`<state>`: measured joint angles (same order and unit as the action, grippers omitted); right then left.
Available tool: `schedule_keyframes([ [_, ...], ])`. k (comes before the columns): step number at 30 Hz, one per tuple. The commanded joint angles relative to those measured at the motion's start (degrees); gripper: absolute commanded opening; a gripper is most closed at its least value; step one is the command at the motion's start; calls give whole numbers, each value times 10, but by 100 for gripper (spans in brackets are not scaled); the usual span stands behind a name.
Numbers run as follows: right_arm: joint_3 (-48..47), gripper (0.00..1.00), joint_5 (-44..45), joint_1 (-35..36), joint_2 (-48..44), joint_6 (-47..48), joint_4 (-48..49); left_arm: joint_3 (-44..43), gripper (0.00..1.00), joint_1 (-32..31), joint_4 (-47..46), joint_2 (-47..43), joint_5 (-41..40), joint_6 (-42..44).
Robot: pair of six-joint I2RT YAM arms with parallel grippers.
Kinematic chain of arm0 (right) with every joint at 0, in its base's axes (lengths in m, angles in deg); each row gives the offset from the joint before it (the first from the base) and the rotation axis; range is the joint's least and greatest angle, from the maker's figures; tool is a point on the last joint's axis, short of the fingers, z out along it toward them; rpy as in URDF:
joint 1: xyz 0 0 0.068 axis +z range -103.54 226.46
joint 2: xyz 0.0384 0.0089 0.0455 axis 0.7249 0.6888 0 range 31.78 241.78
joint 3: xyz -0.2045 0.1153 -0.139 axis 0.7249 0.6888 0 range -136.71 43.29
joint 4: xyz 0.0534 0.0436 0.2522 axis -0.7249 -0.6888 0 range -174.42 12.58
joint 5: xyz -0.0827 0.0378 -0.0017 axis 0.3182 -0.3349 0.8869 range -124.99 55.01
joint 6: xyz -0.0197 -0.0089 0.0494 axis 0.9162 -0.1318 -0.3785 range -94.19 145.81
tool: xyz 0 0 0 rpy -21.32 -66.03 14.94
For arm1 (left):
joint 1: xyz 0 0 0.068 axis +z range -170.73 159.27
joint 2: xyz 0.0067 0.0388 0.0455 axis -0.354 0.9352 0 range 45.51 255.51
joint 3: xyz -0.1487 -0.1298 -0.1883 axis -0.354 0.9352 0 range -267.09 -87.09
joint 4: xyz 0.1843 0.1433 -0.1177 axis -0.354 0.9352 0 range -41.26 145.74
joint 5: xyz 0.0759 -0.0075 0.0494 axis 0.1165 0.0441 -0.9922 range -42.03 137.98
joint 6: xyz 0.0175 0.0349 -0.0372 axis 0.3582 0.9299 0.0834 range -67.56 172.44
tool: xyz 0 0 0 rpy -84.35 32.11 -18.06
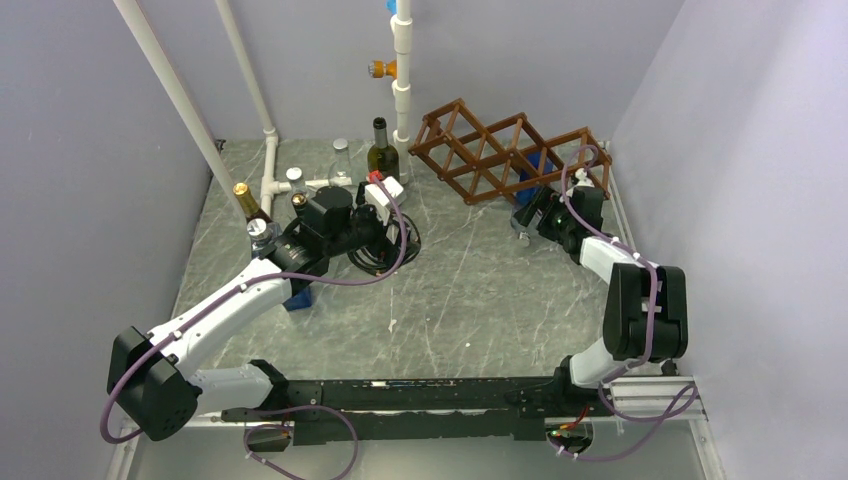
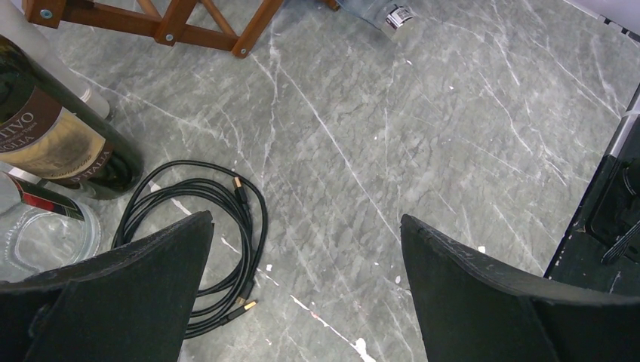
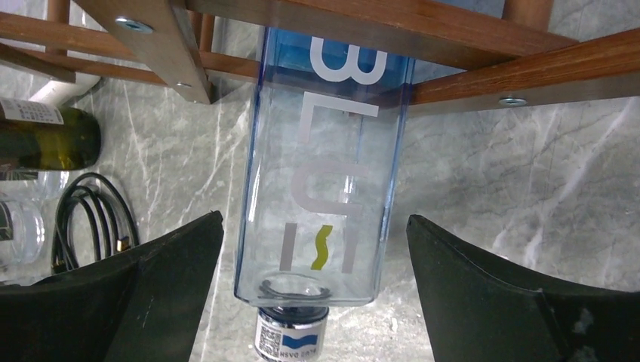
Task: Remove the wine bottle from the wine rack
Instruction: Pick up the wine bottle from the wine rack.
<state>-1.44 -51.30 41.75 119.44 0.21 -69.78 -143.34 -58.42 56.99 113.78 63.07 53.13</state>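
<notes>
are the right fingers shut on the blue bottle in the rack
No, the right fingers stand open either side of the blue bottle, a gap showing on each side.

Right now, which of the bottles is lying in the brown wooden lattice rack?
The clear blue square-sided bottle, framed by the open right gripper. The dark green glass bottle and the gold-capped brown bottle stand upright on the table.

A robotics lab cell: plain grey walls (image 1: 60,150) box in a marble-patterned table (image 1: 470,290).
</notes>
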Motion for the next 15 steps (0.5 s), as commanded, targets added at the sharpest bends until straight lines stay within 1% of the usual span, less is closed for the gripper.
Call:
schedule_keyframes([
  [1, -20, 93, 3, 4, 23, -17, 69, 2, 100, 1, -12, -16, -2, 11],
  [4, -24, 89, -12, 5, 40, -22, 85, 2, 99, 1, -12, -17, -2, 11],
  [10, 10, 87, 37, 8, 38, -47, 161, 2, 100, 1, -12, -18, -1, 12],
  [13, 22, 85, 44, 10, 44, -61, 201, 2, 100, 1, -12, -17, 0, 12],
  [15, 18, 84, 43, 13, 54, -63, 210, 2, 100, 1, -12, -16, 0, 12],
])
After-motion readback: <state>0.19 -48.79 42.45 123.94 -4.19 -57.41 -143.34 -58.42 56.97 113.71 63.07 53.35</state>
